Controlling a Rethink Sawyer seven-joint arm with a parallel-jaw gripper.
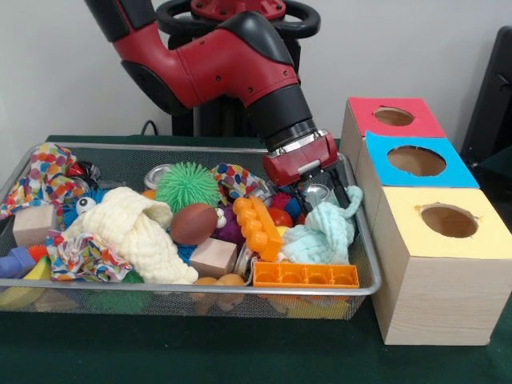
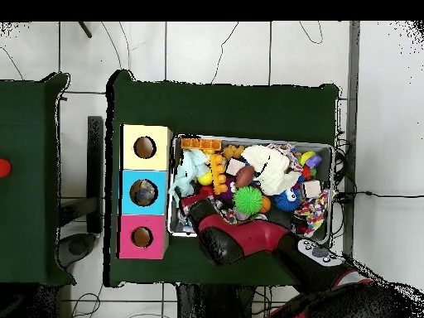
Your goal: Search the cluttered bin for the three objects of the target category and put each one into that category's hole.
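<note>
- 1 arm is low over the cluttered bin (image 1: 364, 290), its gripper (image 1: 323, 190) at the end nearest the boxes.
- It is released, not clenched.
- I see none of the three objects among the toys; they may be buried or hidden by the arm.
- Overhead, something pale shows inside the hole (image 2: 144, 193) of the blue-topped box (image 1: 453, 172).
- That hole lies sideways from the gripper, just past the bin's rim.
</note>
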